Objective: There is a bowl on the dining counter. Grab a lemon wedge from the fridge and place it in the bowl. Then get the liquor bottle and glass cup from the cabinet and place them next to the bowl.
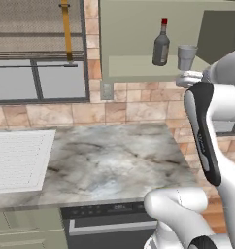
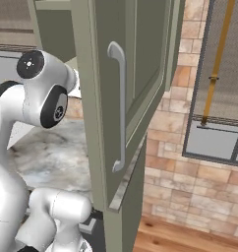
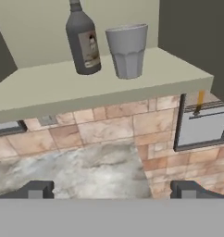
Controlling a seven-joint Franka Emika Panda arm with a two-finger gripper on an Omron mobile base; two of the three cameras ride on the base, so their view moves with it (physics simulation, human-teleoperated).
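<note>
The dark liquor bottle (image 1: 161,44) with a red cap stands upright on the open cabinet's shelf (image 1: 139,73). The grey glass cup (image 1: 186,57) stands just to its right. In the hand view the liquor bottle (image 3: 84,42) and the glass cup (image 3: 127,50) sit side by side, a little apart, above and ahead of my gripper (image 3: 113,190). Its fingertips (image 3: 37,189) stand wide apart with nothing between them. From the left base view my gripper (image 1: 186,78) hovers just below the shelf's front edge, under the cup.
The cabinet's open door (image 2: 126,98) with its long handle swings out on the right. Below lies a marble counter (image 1: 109,155) with a white ridged panel (image 1: 17,160) at its left. A window (image 1: 37,78) sits beside the cabinet, and a dishwasher front (image 1: 109,219) lies under the counter.
</note>
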